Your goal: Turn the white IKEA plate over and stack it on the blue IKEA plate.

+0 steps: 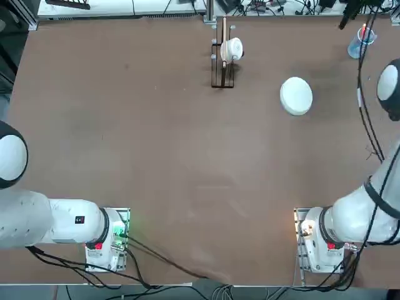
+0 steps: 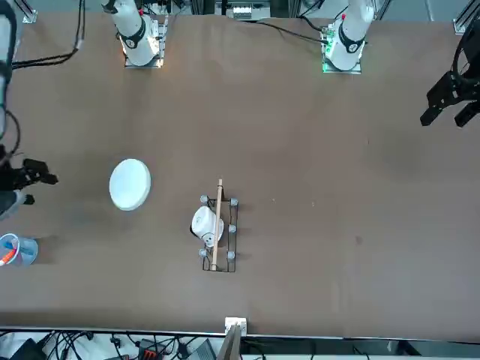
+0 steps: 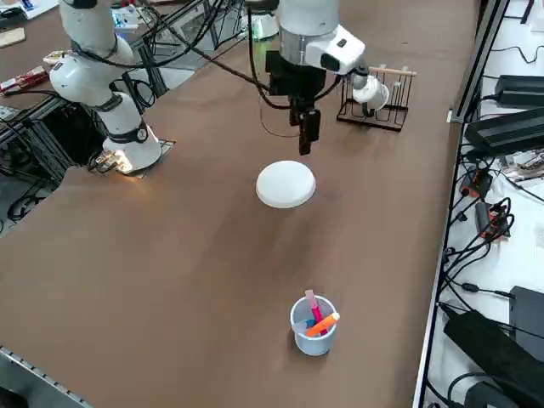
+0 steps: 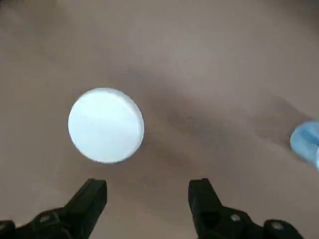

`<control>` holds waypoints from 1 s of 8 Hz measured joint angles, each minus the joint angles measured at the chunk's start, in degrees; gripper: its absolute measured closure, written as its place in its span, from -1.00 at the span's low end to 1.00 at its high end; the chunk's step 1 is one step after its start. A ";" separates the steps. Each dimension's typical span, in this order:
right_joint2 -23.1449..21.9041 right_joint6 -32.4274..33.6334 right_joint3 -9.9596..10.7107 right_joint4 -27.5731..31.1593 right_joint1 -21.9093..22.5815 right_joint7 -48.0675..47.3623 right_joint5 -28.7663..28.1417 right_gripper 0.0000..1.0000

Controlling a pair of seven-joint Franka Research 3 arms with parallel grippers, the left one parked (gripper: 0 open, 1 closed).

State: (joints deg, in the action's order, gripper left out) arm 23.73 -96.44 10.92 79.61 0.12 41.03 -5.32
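Right gripper open above the table, white plate lying flat on its surface

The right gripper (image 4: 148, 183) is up in the air over the right-hand part of the table (image 1: 187, 156), its two black fingers parted wide, with bare tabletop showing between them in the wrist view. Black cables (image 1: 361, 94) run along the right arm.

Below it, apart from the fingers, the white IKEA plate (image 3: 286, 184) lies flat on the table, in the far right part, between the middle of the surface and its far right corner. A plain, smooth round face is turned up. Whether anything lies beneath the plate cannot be told.

Farther out, close to the far right corner, a light-blue cup (image 3: 313, 342) stands upright, with an orange marker (image 3: 323, 325) and a pink marker (image 3: 315, 308) leaning in it, their ends above the rim.

To the left of the plate, near the far edge and a little right of that edge's middle, stands a dark wire rack (image 2: 230, 247). A light wooden rod (image 2: 218, 225) runs along it, and a small white cup (image 2: 204, 223) sits tilted at the rack, beside the rod.
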 joint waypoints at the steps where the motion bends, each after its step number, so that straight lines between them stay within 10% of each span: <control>1: -5.40 -5.71 -0.04 10.39 1.03 -4.11 0.30 -1.00; 4: -13.57 -22.65 -0.64 34.07 3.43 -12.10 0.56 -1.00; 8: -11.87 -39.08 -1.00 47.22 9.15 -19.38 0.59 -1.00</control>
State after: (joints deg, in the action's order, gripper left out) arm 11.86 -135.52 9.93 126.83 9.27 21.65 -4.73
